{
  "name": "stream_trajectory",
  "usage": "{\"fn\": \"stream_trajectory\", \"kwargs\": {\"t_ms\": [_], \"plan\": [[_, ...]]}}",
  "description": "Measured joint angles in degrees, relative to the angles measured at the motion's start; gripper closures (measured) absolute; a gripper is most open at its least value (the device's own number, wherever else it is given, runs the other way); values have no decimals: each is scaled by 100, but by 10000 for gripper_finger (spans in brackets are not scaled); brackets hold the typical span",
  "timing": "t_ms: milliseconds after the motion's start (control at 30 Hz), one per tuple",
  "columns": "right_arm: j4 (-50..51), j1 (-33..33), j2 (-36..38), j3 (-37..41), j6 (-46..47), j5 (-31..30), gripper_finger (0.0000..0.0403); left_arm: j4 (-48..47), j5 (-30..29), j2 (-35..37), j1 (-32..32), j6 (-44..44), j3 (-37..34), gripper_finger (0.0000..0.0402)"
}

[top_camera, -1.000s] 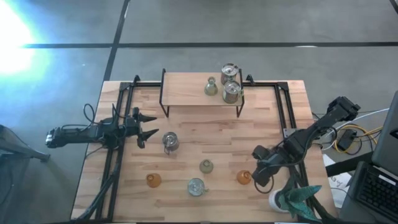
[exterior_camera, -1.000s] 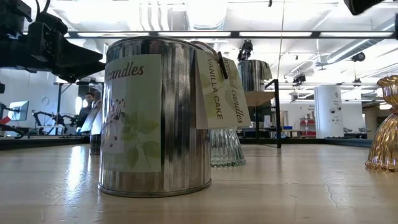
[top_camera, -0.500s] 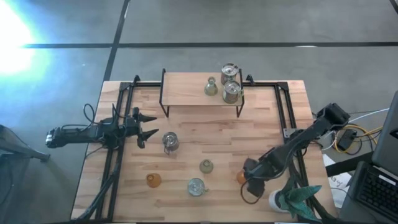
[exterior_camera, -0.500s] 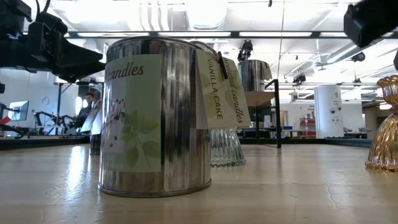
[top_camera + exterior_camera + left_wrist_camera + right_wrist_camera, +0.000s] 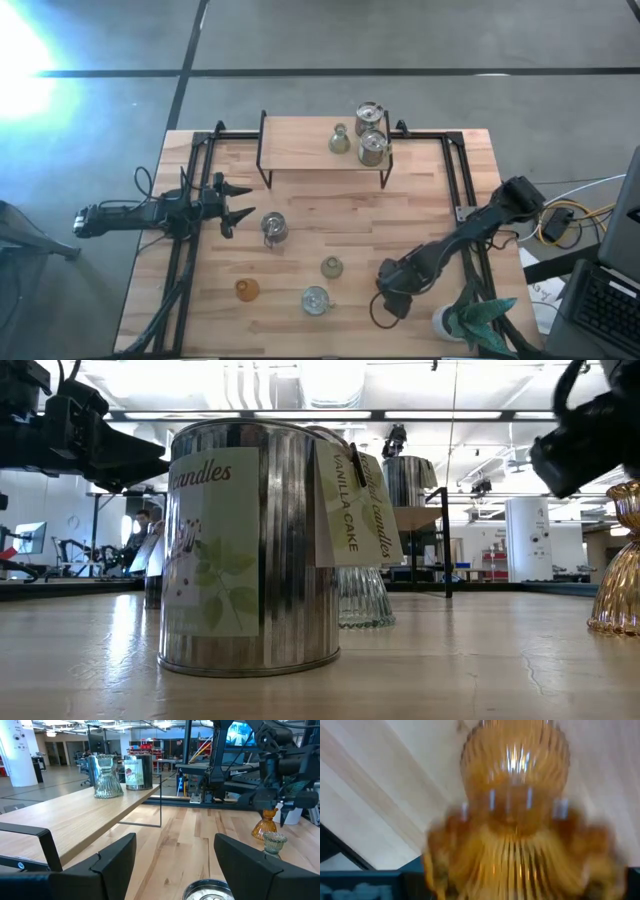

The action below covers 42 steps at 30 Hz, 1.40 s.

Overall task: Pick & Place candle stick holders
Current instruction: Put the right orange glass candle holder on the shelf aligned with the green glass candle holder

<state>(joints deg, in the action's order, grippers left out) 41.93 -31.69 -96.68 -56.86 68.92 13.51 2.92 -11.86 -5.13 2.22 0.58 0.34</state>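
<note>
An amber holder [image 5: 515, 785] fills the right wrist view; it stands on its foot on the table [image 5: 618, 565]. My right gripper [image 5: 388, 295] hangs right over it [image 5: 590, 440] and hides it in the high view. A second amber holder [image 5: 246, 290], a pale green one [image 5: 332, 267] and a silvery jar [image 5: 315, 300] stand near the front. My left gripper [image 5: 243, 202] is open and empty, level, just left of another silvery jar [image 5: 272, 228]. Two silvery jars [image 5: 371, 132] and a pale green holder [image 5: 339, 140] stand on the raised shelf [image 5: 300, 150].
A white pot with a teal plant [image 5: 470, 320] stands at the near right corner, close on the near side of my right arm. Black rails [image 5: 190, 200] run along both sides of the table. The shelf's black legs [image 5: 265, 180] stand at the far middle.
My right gripper has gone toward the table's left and near edges and down onto the right amber holder, which it now covers in the high view; in the low view it has come down into the picture above that holder. The holder stands where it was.
</note>
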Motion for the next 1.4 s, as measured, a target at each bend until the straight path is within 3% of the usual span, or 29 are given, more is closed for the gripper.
{"fn": "stream_trajectory", "kwargs": {"t_ms": [900,1400], "plan": [[-420,1930,72,-2,-1120,-1645,228,0,-2,0,1,2,0,128],[-530,2088,72,-312,-1222,-1918,190,0,-2,-1,0,1,0,128]]}}
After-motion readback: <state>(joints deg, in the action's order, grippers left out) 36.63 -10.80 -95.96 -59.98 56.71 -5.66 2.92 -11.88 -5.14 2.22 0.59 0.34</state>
